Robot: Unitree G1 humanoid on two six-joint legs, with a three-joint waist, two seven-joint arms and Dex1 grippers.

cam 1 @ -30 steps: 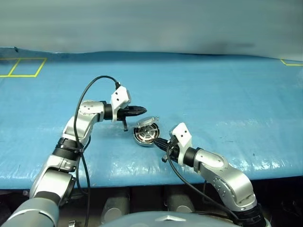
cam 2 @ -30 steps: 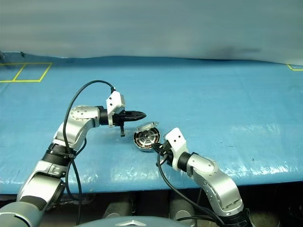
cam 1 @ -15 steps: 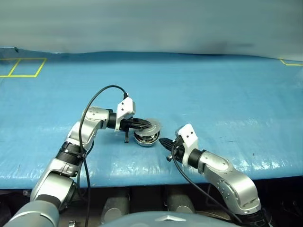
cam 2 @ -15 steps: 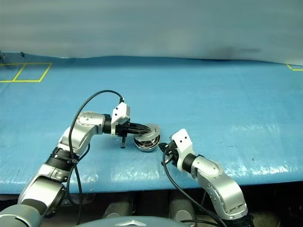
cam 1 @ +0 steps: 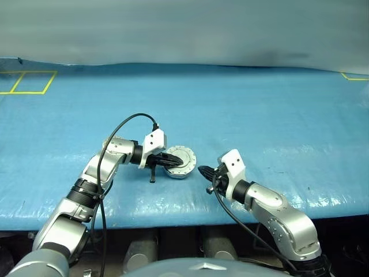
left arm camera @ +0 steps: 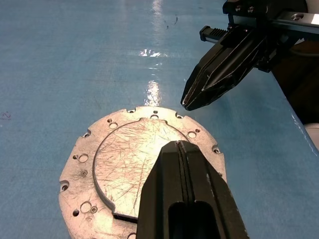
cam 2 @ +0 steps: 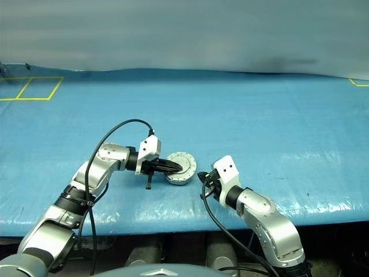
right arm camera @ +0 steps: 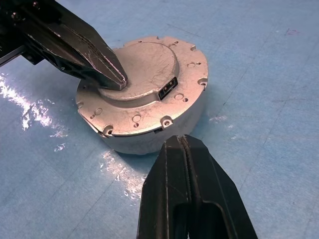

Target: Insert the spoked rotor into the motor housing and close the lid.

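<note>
The silver lid [right arm camera: 144, 74] lies flat on top of the grey motor housing [right arm camera: 149, 142], near the table's front edge [cam 1: 181, 157]. The spoked rotor is hidden. My left gripper [cam 1: 176, 163] is shut and comes in from the left. Its tip [right arm camera: 117, 82] rests on the lid's raised central circle. My right gripper [cam 1: 202, 170] is shut too. It lies low just right of the housing, a small gap away, its tip [right arm camera: 179, 142] pointing at the housing wall. The left wrist view looks down on the scratched lid [left arm camera: 124, 164], with the right gripper [left arm camera: 187, 102] beyond it.
A blue tarp [cam 1: 259, 115] covers the table, and its front edge [cam 1: 173, 216] runs beneath both arms. Yellow tape lines [cam 1: 29, 82] mark the far left corner. A black cable [cam 1: 124, 121] loops above the left wrist.
The lid stood tilted open over the housing, whose inside showed. My left gripper came down and to the right onto it, and it now lies flat. My right gripper drew slightly right.
</note>
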